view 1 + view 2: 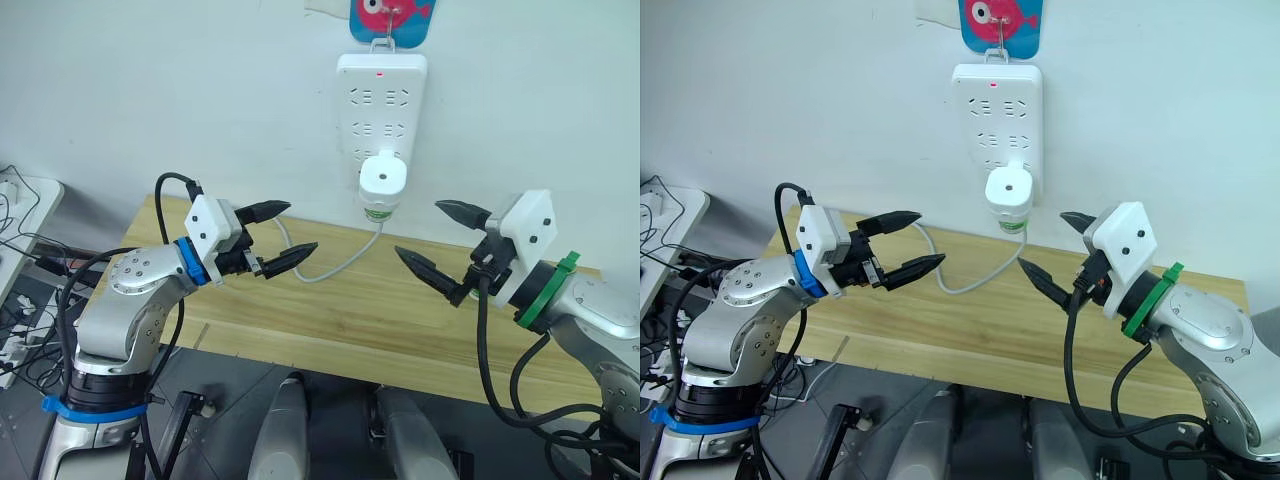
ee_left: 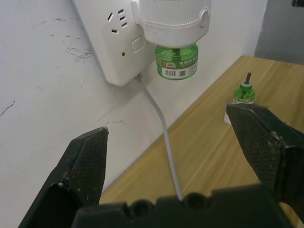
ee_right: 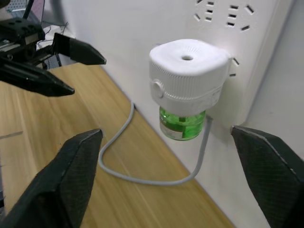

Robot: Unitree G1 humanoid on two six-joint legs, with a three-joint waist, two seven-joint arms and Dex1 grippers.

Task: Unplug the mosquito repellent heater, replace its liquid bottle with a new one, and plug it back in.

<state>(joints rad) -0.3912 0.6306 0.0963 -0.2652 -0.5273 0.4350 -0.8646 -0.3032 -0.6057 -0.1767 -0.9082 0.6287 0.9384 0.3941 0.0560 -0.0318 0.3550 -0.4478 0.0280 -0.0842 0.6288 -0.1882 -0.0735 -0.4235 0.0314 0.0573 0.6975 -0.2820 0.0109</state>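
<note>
The heater (image 2: 173, 21) is being cut off by the picture's top edge, and a tool finger (image 2: 266, 147) is hiding the bare-wick bottle's (image 2: 243, 92) base.

Left claw (image 1: 278, 236) and right claw (image 1: 442, 238) both spread, raised

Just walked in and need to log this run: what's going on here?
The heater is plugged into the wall power strip with a green bottle screwed in underneath. Both the left gripper and right gripper hover open on either side, holding nothing. A bare-wick bottle stands on the wooden table.
</note>
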